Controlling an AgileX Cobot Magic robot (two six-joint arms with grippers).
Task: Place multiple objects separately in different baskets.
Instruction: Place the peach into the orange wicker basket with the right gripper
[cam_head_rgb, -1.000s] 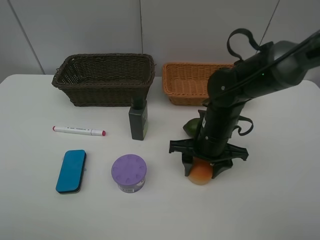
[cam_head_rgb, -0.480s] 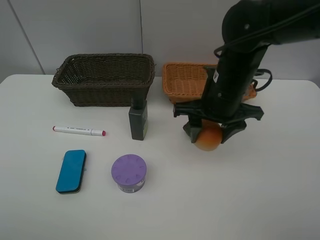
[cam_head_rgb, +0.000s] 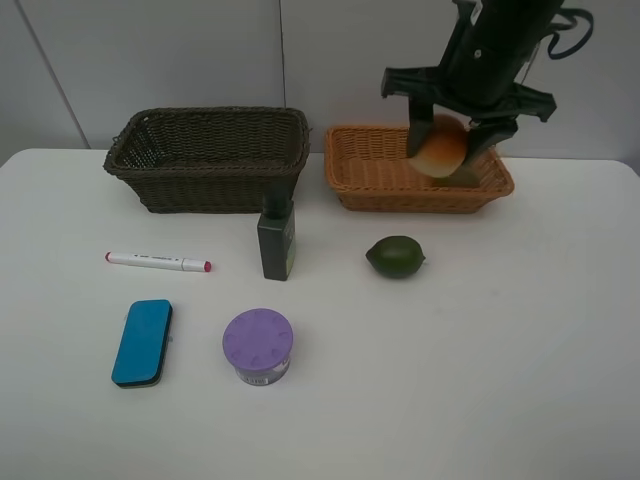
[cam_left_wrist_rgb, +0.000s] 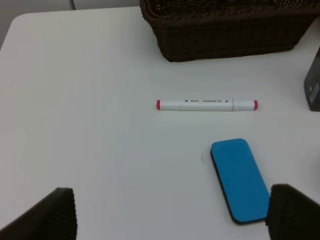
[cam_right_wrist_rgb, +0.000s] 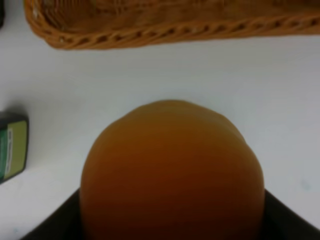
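A glossy lime (cam_head_rgb: 396, 256), boxy bottle (cam_head_rgb: 276, 240), slim marker (cam_head_rgb: 158, 262), flat eraser (cam_head_rgb: 142, 342) and round jar (cam_head_rgb: 258, 345) are sitting on the white table (cam_head_rgb: 520, 380), in front of the woven dark basket (cam_head_rgb: 205, 190) and orange basket (cam_head_rgb: 420, 195). The right gripper (cam_head_rgb: 448, 146) is clamping the smooth peach (cam_head_rgb: 438, 150) aloft at the orange basket. The left gripper (cam_left_wrist_rgb: 175, 215) is gaping wide, holding nothing.

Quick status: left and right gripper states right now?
Left gripper: open, holding nothing.
Right gripper: closed on the peach.
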